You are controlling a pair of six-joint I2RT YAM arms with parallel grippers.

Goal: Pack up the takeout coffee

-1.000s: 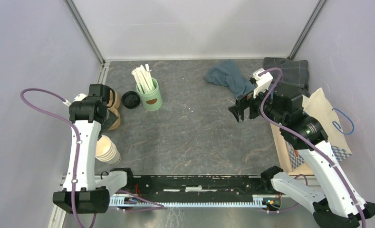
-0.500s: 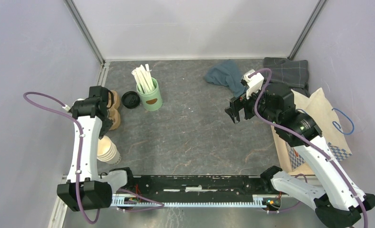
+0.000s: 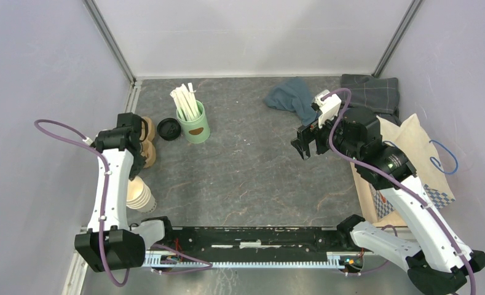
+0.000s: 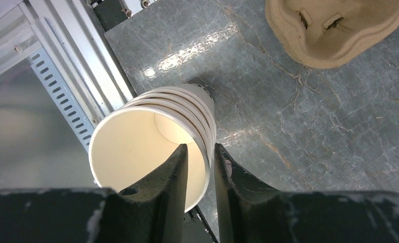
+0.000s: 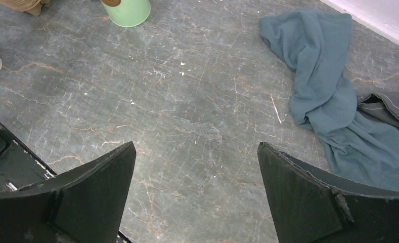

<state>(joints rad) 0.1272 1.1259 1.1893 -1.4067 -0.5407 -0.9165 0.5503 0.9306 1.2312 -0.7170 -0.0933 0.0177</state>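
A cream cup stack (image 4: 151, 136) sits on a grey marbled table (image 3: 252, 178) at the near left, with a brown pulp cup tray (image 4: 339, 50) nearby. A mint mug (image 3: 194, 126) holds white sticks (image 3: 185, 101). At the far right lie a blue cloth (image 5: 328, 86), a grey cloth (image 3: 370, 86) and a paper bag (image 3: 424, 147).

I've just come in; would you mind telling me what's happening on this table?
The left pincer is pinching the rim of the stack of cream paper cups, one finger inside the top cup, near the cardboard cup carrier. The right pincer hangs open over bare tabletop. A black cup lid lies untouched beside the green mug.
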